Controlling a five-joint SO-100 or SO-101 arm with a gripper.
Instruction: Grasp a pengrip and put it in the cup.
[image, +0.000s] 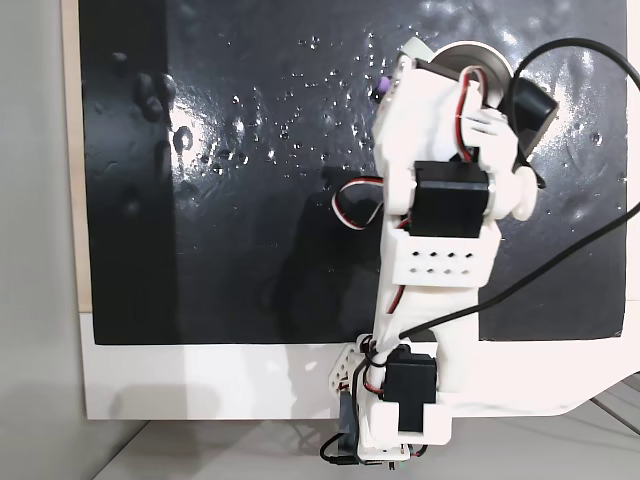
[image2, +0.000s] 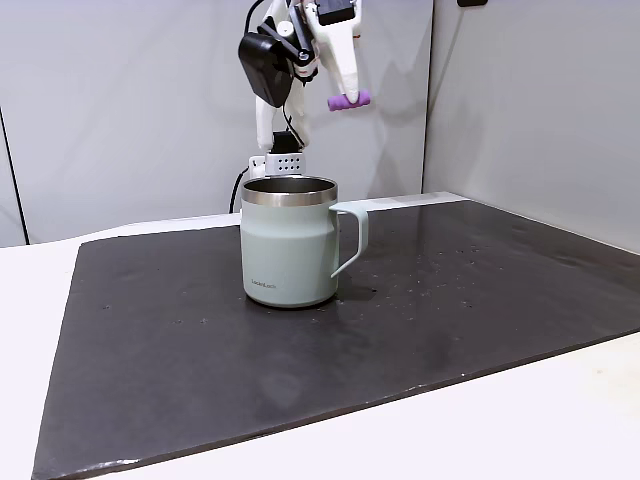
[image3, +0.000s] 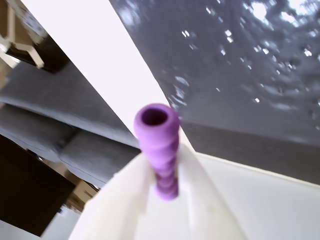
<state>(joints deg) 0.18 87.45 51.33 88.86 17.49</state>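
Observation:
The light-purple ribbed pengrip hangs high in the air, lying sideways, with my gripper shut on it. It is above the pale grey-green cup and a little to its right in this fixed view. The cup stands upright on the black mat, handle to the right. From above, a bit of the pengrip peeks out left of my gripper, just left of the cup's rim; my arm covers most of the cup. In the wrist view the pengrip sticks up between my white fingers.
A black mat covers most of the white table; small glossy specks dot it. My arm's base sits at the table's near edge in the view from above. A black cable loops to the right of the arm.

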